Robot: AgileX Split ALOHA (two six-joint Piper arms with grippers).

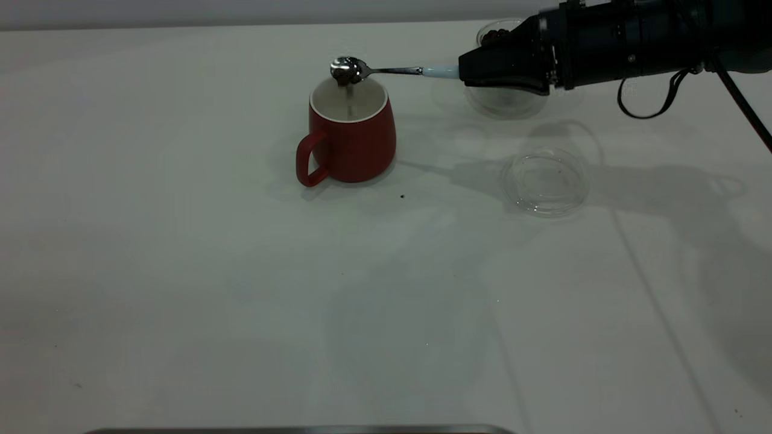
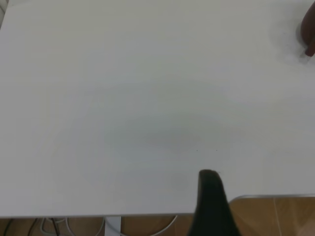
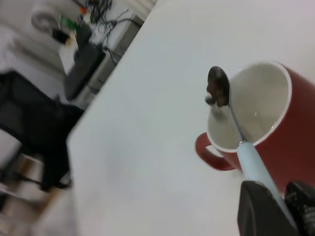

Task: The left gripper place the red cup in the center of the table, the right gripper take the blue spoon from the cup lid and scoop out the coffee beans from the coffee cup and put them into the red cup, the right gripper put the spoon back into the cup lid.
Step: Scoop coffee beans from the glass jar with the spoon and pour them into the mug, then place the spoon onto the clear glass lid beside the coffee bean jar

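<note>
The right hand, closed on the blue spoon, holds its bowl over the red cup standing mid-desk, so the tipping step is in hand; next, roll the spoon to drop the beans.

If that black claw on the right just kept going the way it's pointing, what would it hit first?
Probably the red cup. The right gripper points along the blue spoon it holds, whose bowl already hangs over the cup's rim. The gripper seems to sit slightly above the rim, though, so it might clip it or pass just over; depth is unclear.
</note>
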